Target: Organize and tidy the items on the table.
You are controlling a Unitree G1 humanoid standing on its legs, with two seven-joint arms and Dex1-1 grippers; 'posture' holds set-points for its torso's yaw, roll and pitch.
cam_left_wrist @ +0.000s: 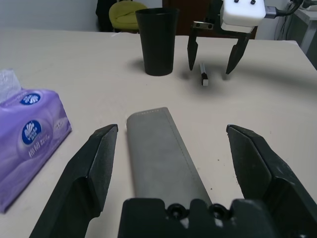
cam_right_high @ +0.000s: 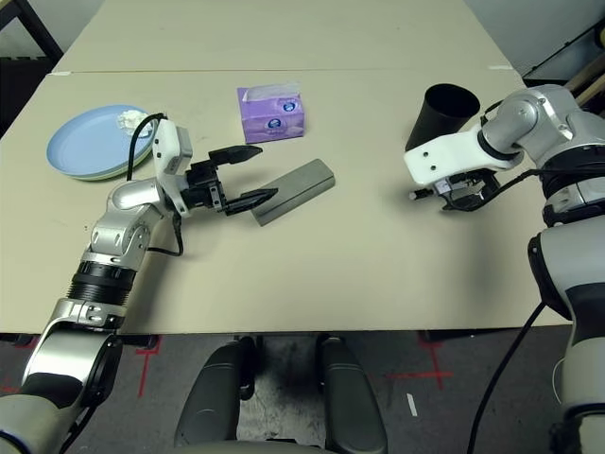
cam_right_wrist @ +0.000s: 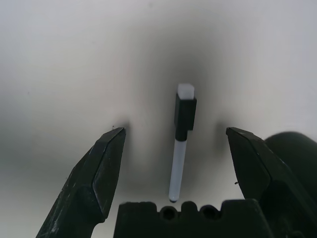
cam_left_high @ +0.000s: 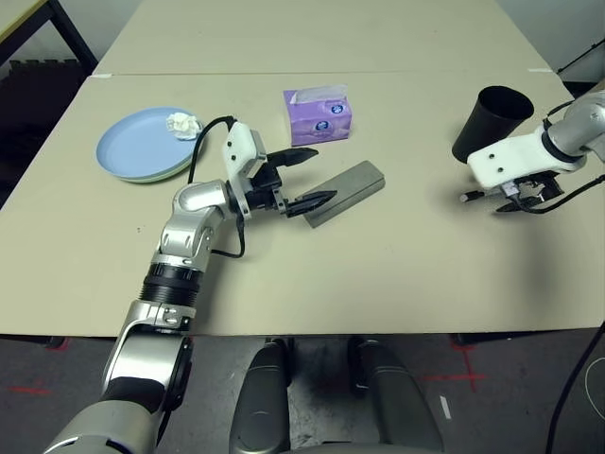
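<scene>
landmark: case [cam_left_high: 345, 194], one, grey, oblong, fabric-like, seam along edge. left gripper [cam_left_wrist: 172, 130] wide, its fingers either side of case. one tissue box [cam_left_high: 319, 117], purple, soft glossy pack, beyond case. two round plates [cam_left_high: 146, 144], smooth, blue over green, left of case; one crumpled white wad [cam_left_high: 183, 125] on top. right of case: one black cup [cam_left_high: 492, 122], tapered, upright; one slim pen [cam_right_wrist: 182, 141], white with black clip, between fingers of wide right gripper [cam_right_wrist: 174, 130].
</scene>
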